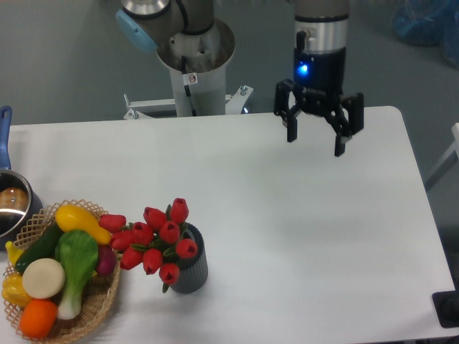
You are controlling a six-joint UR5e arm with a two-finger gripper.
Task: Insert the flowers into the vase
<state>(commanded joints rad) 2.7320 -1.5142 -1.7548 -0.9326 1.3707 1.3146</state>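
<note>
Nearest the camera, well off to the claw's lower left in the picture, stands the vase (190, 266), upright on the white table (287, 236). The flowers (153, 238) already sit in it: their stems go down into its mouth, and the red heads spill out toward the side away from the claw, leaning over the rim rather than standing straight. That lean is probably just the weight of the bunch on short stems, and the vase looks stable enough to carry it.

Just beyond the flowers, farther again from the claw, is a wicker basket (93, 304) of toy vegetables; the outermost tulip heads hang beside or over its rim, though contact cannot be judged. At the table's far left edge a steel pot (13, 208) with a blue handle (4, 132) shows only in part.

The claw (315, 140) hangs above the far side of the table, well apart from all of this, pointing down at a slant with its fingers spread wide and nothing between them. Its height and distance suggest it is drawing back clear of the work rather than reaching for anything. Behind it, to its left in the picture, rises the arm's base column (193, 64).

Judged from how things lie, the flowers are in the vase and the task looks done.
</note>
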